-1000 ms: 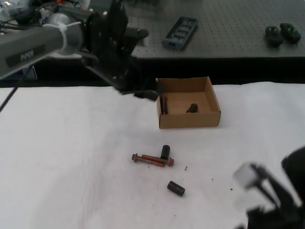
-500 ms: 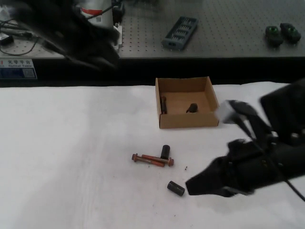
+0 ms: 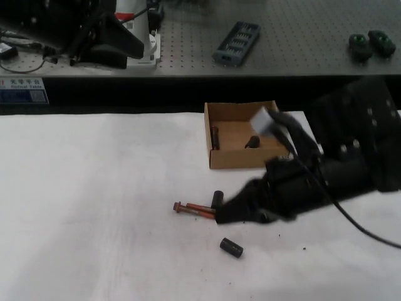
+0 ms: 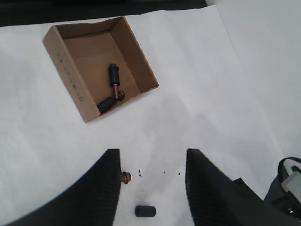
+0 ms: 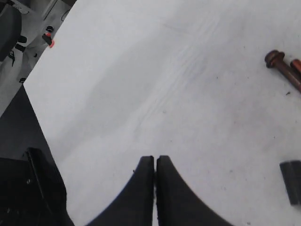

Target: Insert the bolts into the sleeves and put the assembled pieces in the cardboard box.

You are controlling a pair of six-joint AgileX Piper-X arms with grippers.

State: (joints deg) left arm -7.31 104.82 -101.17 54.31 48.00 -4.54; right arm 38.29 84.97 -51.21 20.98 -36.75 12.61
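Two reddish bolts lie on the white cloth, with a black sleeve standing just behind them and a second sleeve lying nearer. My right gripper is well above the cloth, not yet at the bolts; in its wrist view the right gripper is shut and empty, with a bolt head and a sleeve off to one side. The cardboard box holds two assembled pieces. My left gripper hangs open high above the cloth, with the box and a sleeve below.
The left arm is raised at the back left over the perforated bench. A blue-grey rack and two green-black parts rest on that bench. The white cloth is bare on the left.
The right arm swung from the near right corner leftward toward the bolts. The left arm pulled away from beside the box to the back left.
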